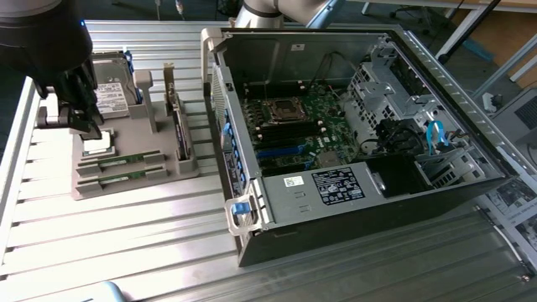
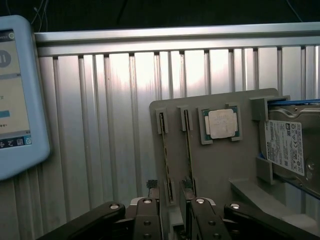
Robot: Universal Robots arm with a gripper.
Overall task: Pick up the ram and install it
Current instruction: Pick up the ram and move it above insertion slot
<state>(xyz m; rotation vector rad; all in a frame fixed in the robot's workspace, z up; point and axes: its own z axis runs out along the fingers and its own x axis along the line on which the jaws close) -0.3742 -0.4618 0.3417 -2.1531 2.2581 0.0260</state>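
Gripper partly open, nothing held. It hovers over one end of the grey tray. The ram sits edge-up in its tray slot, lined up w/ the gap btwn the fingers and not gripped. 2nd stick is in the next slot, just beside one finger. CPU & hard drive lie farther off on that same side — open PC case well apart.

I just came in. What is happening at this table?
A robot arm's gripper hangs open low over a gray holder, lined up with one end of a ram stick that sits in its slot. Nothing is lifted yet. A processor chip and a hard drive lie in the same holder. The open computer case stands beside it.
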